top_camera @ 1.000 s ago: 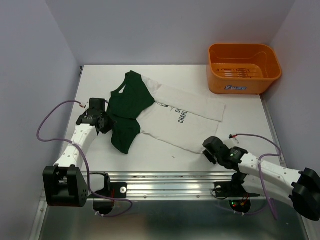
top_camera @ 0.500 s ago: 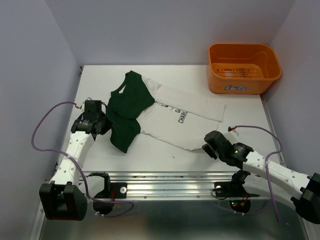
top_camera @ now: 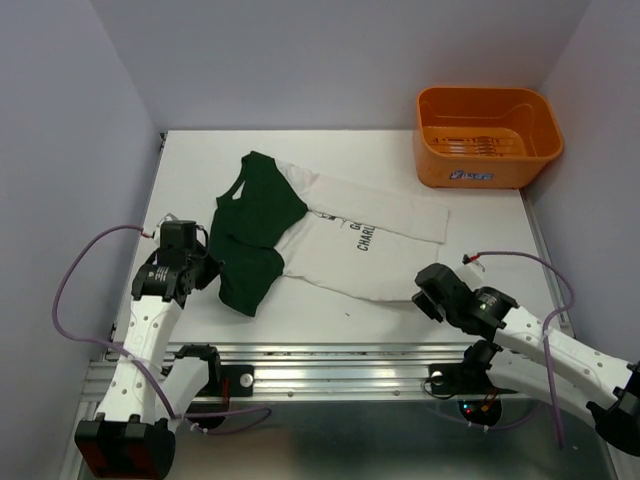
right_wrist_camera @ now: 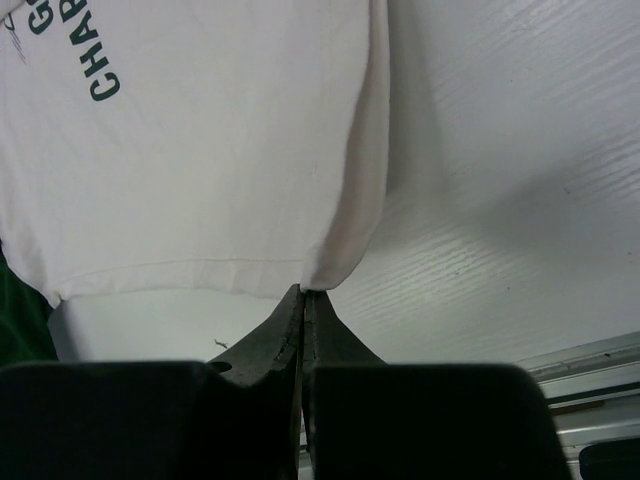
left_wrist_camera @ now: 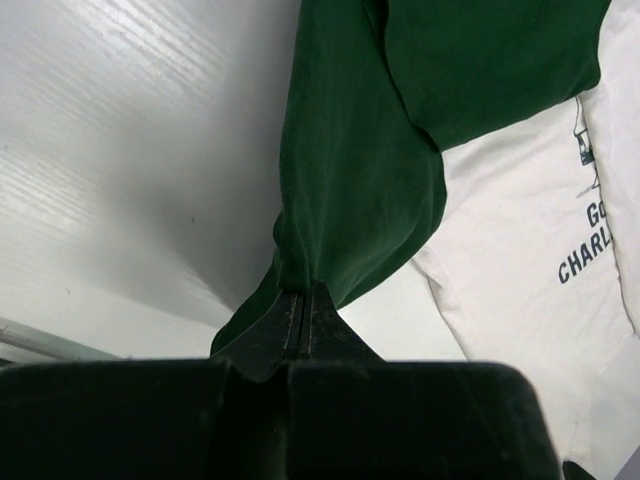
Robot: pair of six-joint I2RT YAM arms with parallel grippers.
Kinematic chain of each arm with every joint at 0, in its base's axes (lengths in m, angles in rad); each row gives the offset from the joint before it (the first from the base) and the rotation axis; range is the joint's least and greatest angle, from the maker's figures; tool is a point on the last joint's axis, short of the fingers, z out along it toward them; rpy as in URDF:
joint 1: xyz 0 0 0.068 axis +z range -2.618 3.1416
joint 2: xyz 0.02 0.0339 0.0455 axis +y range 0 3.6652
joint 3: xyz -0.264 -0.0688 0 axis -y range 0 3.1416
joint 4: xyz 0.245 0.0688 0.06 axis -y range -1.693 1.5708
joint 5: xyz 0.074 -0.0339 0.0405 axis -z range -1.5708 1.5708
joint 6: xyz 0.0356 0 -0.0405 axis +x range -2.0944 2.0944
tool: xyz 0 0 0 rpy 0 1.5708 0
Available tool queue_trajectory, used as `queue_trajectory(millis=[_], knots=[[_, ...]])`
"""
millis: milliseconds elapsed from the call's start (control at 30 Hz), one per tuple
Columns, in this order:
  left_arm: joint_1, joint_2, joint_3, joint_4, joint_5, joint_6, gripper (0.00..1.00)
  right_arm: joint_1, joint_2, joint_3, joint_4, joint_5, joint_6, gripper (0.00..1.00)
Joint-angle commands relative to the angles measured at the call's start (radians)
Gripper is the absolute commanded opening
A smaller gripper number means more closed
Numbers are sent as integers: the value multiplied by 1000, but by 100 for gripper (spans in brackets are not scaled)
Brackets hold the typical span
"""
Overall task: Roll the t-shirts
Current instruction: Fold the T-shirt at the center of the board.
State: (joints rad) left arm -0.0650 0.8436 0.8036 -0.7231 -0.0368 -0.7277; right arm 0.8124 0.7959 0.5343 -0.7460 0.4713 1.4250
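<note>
My left end effector (top_camera: 208, 268) is clenched on the dark green part of the t-shirt (top_camera: 345, 255). In the left wrist view my two fingers (left_wrist_camera: 285, 325) sit pressed together with a tuck of green cloth (left_wrist_camera: 355, 190) caught between their tips, and the cloth runs up and away from them in a long fold.

My right end effector (top_camera: 428, 292) is clenched too. In the right wrist view it pinches the near corner of the white hem (right_wrist_camera: 325, 265), which draws to a point right at my fingertips (right_wrist_camera: 285, 325).

The t-shirt lies spread across the middle of the white surface (top_camera: 480, 235). Its green part (top_camera: 255, 215) is on the left, folded over onto the white body. The white body stretches right toward my other arm. Dark printed lettering (top_camera: 362, 236) shows on the white cloth, just right of the green edge. In the left wrist view I can read the start of it (left_wrist_camera: 590, 255), but the rest is hidden under the folded-over white cloth.

From above, the shirt lies slanted, its green end nearer the far left and its white hem nearer the near right. An orange basket (top_camera: 520, 172) stands at the far right corner of the surface, well apart from the shirt and from both my arms.
</note>
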Motion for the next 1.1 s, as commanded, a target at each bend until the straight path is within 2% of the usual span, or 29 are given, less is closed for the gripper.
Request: queue_trajectory(millis=[0,200,367,733,1067], knots=[[-1,-66,-18,-67,-5,-26,0,4,-27,53,-78,49,-14,1],[-1,-90,23,-102,-12,-33,0,4,-47,70,-124,46,-29,1],[-1,-60,77,-46,0,-39,0,4,-80,75,-158,56,-23,1],[-1,140,256,85,28,-26,0,4,-52,150,-167,190,-14,1],[-1,301,368,169,9,20,0,4,61,236,-162,309,-41,1]])
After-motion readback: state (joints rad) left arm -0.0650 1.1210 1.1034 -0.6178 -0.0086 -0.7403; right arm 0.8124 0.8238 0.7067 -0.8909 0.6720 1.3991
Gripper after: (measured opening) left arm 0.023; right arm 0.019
